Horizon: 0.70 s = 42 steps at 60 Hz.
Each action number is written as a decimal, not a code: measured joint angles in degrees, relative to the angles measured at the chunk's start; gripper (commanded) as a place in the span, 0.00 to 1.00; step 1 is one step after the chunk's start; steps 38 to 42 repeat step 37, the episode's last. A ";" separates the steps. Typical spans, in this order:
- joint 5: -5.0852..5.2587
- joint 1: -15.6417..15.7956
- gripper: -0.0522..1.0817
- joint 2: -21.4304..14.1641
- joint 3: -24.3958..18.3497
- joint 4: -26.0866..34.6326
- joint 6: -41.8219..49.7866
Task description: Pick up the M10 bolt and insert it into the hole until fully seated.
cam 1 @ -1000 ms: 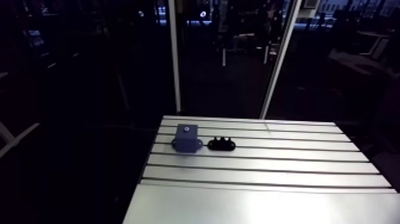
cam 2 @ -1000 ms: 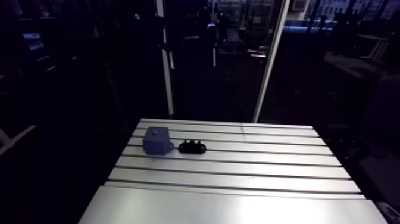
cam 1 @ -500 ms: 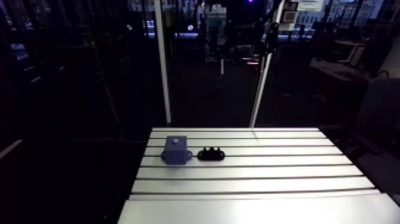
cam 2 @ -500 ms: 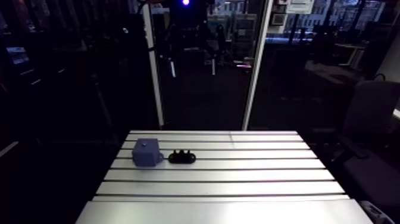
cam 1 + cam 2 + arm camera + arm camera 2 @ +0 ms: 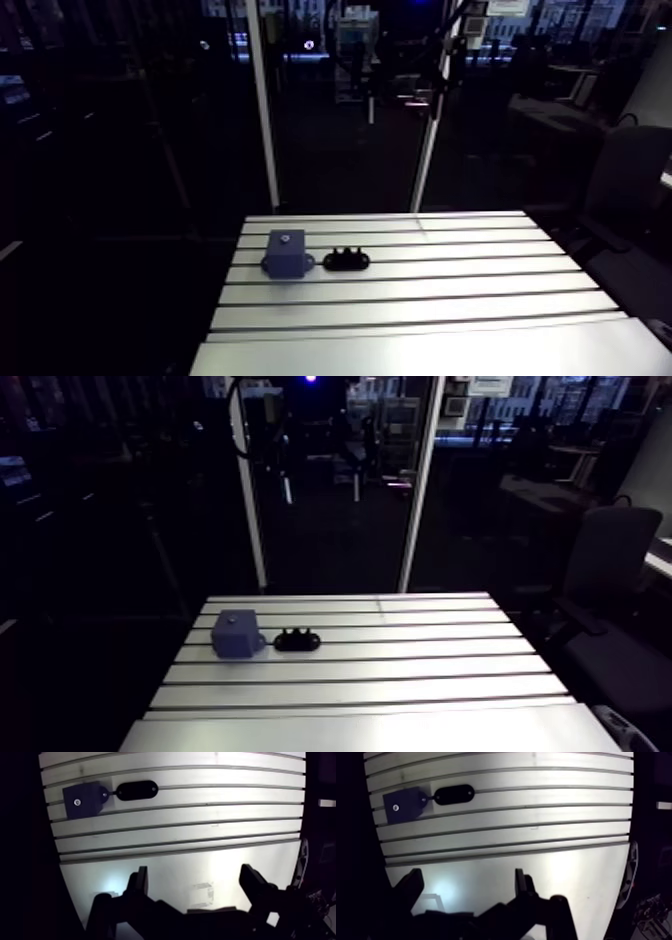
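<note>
M10 bolt: can't single it out. Three short dark stubs (image 5: 346, 251) stand in a row on a black holder (image 5: 346, 263), and they are too small and dark to tell apart. The holder is a low, matte oval on the table (image 5: 450, 300), in the far part, toward the left in the arm view, with its long side along the slots (image 5: 420, 282). In the wrist view it shows as a black oval with a small pale mark at each end.

Just beside the holder, on its outer side, is a blue block (image 5: 287, 255). It is boxy and matte, with a small tab at its base pointing at the holder. The tab and holder are very close; I cannot tell if they touch. The hole (image 5: 76, 802) is in the block's top face and shows as a small pale ring near the middle.

The table is aluminium with a dull sheen. It has parallel slots across the far part and a smooth, glare-lit strip at the near edge.

The gripper (image 5: 195, 874) has dark, blocky fingers (image 5: 140, 883) spread wide with nothing between them. It is over the smooth strip. The block and holder are well apart from it, ahead and off to one side, with several slotted rows between.
</note>
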 measured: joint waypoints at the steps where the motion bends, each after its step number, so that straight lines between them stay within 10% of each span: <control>1: 0.04 -0.01 0.05 0.00 0.03 0.01 0.00; 42: 0.35 -0.07 0.05 -0.05 0.40 0.11 0.01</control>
